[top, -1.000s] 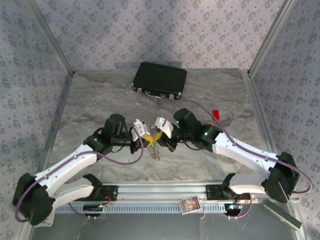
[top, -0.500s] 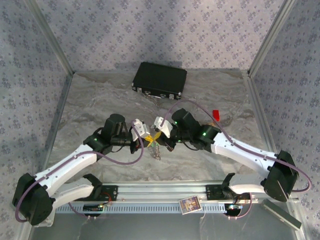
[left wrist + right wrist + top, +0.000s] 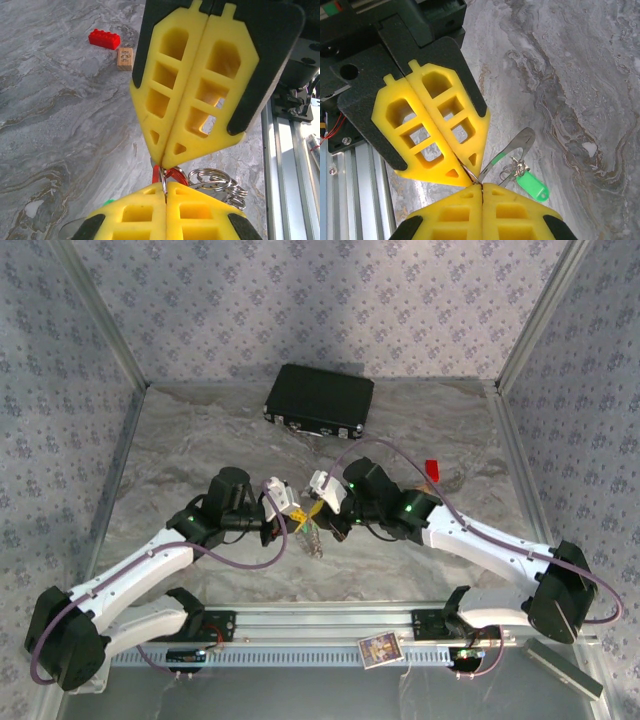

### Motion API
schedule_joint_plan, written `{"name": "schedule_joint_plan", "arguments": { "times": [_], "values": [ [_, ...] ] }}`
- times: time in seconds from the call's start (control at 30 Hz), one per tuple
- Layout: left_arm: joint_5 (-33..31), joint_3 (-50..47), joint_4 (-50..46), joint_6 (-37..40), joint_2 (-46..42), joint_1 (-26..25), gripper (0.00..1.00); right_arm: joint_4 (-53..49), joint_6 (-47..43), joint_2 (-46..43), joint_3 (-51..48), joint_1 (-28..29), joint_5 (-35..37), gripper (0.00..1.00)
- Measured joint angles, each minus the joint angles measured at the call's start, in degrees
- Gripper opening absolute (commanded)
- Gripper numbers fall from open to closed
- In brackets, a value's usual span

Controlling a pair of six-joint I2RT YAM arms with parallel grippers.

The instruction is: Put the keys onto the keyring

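Above the table (image 3: 200, 440) — left end effector (image 3: 298, 519), right end effector (image 3: 314, 511) still pinch the keyring (image 3: 163, 181).

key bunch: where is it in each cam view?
Top external: key bunch at centre, dangling just below the yellow fingertips.
Left wrist: bottom centre, red tag and split rings behind the lower pair.
Right wrist: lower centre-right, key blade and green tag.
Shared landmark: the yellow fingertips meeting tip to tip.

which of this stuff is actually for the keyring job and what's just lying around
For the job: keyring, red-tagged key, green-tagged key.
Just lying about: black case, red block, tan block, card on the rail.
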Motion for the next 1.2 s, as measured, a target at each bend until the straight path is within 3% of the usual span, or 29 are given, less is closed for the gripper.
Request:
{"name": "schedule_joint_plan", "arguments": {
  "times": [0.27,0.47,0.6,0.83,1.03,1.2],
  "values": [
    [-2.3,-0.1,1.0,-1.6,-1.1,0.0,0.00,1.1,2.2,0.0,0.0,-0.3,0.7,0.01],
    [-3.7,-1.6,3.4,-2.5,-3.2,-0.7,0.00,2.3,2.6,0.0,-0.3,-1.9,-1.0,0.31],
    [-4.6,-3.1,5.7,-2.6,-3.5,-2.0,0.00,2.4,2.1,0.0,-0.3,-3.9,-3.3,0.42],
    [-5.7,-7.1,12.3,-0.8,-3.5,-4.8,0.00,2.6,-4.4,-4.9,-3.4,-5.8,-6.9,0.44],
    [-4.9,-8.1,14.2,2.0,-3.5,-4.8,0.00,4.5,-13.6,-12.4,-10.7,-5.9,-9.4,0.36],
    [-2.9,-8.1,14.3,4.0,-3.5,-4.8,0.00,5.1,-17.7,-12.3,-14.0,-5.9,-10.9,0.33]
  ]
}}
